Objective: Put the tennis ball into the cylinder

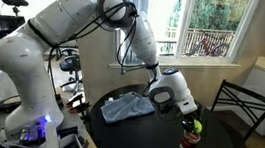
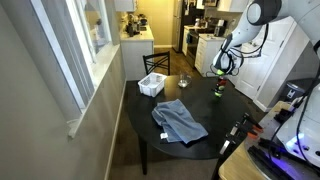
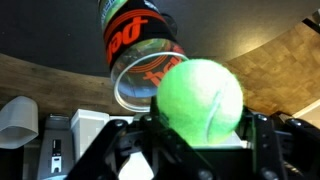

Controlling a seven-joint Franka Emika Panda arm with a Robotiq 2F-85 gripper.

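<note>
Because the tennis ball (image 3: 200, 95) fills the middle of your wrist view, it hides the near edge of the can (image 3: 140, 55), and the can's far end is cut off by the top of the frame. Your gripper (image 3: 202, 122) shows there only as dark, blurred finger shapes on either side of the ball. The jaws are clamped on the ball and hold it in the air just over the can's open mouth, a little off centre in that view. In both exterior views the ball is a small bright speck under the gripper, and you cannot tell whether it touches the rim. The pale blocks at the lower corner of the wrist view are too blurred to name. The ball is round, fuzzy and yellow-green. The can is a tall upright tube with a round rim, a dark band and red lettering. It stands near the edge of a round dark table (image 2: 150, 135) with a smooth, faintly shiny top. A crumpled blue cloth (image 2: 178, 120) lies near the middle of the table. A white slotted basket (image 2: 152, 85) and a clear glass (image 2: 183, 79) sit toward the far side, well apart from the can. A dark chair (image 1: 239, 106) stands beside the table. Windows line one wall, and brown flooring shows past the table's edge.
</note>
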